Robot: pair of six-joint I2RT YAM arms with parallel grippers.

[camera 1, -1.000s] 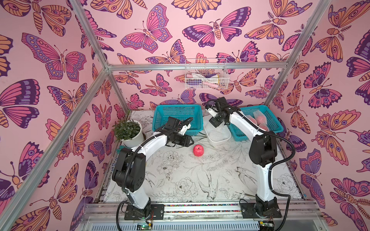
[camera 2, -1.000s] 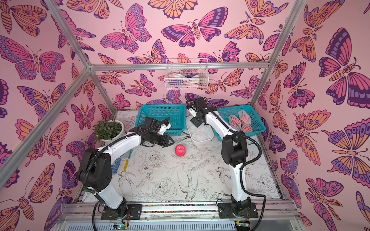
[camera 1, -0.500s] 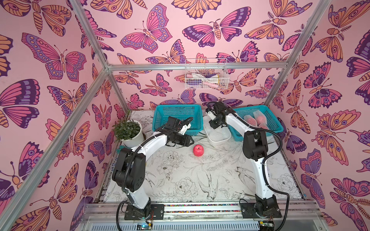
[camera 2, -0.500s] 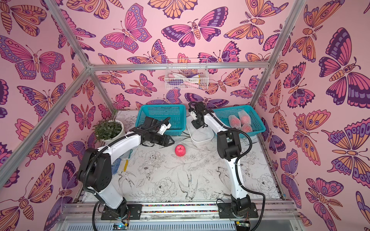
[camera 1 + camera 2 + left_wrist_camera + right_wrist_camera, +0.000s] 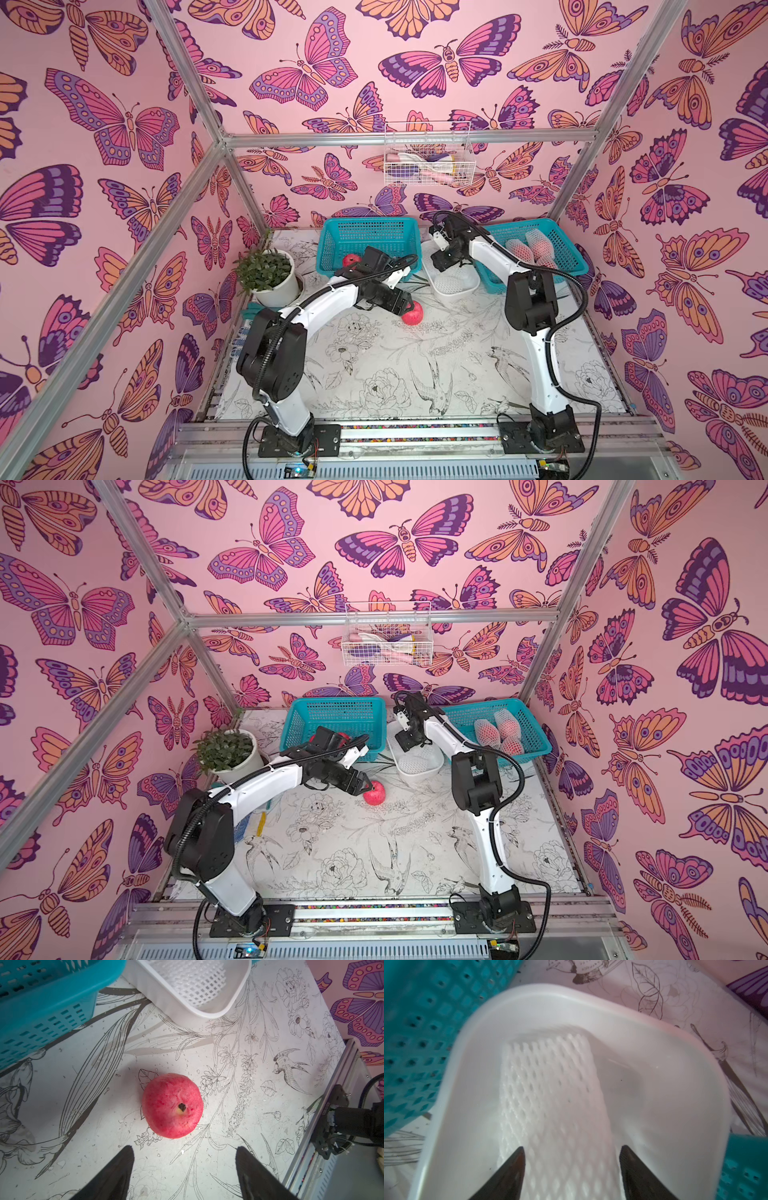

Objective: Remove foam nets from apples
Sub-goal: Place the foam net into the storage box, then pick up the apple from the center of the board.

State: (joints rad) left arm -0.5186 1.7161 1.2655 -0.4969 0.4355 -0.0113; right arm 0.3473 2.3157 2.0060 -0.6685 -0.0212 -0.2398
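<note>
A bare red apple [image 5: 172, 1105] sits on the drawn table sheet, seen in both top views [image 5: 412, 312] [image 5: 374, 792]. My left gripper [image 5: 184, 1148] is open just short of it, with nothing between its fingers; a top view shows its tips beside the apple [image 5: 406, 303]. My right gripper [image 5: 571, 1148] hangs open over the white tray [image 5: 591, 1001], above an empty foam net [image 5: 550, 1095] lying flat inside [image 5: 453, 282]. Apples in foam nets [image 5: 536, 249] lie in the right teal basket [image 5: 569, 253]. Another bare apple [image 5: 351, 260] rests in the left teal basket [image 5: 365, 237], partly hidden by my left arm.
A potted plant [image 5: 268, 274] stands at the table's left edge. A wire basket [image 5: 426, 162] hangs on the back wall above the teal baskets. The tray sits between the two baskets, close to the bare apple.
My left gripper has moved right to the bare apple and opened wider. My right gripper has lowered over the tray, where the foam net now lies, and its elbow has shifted left.
</note>
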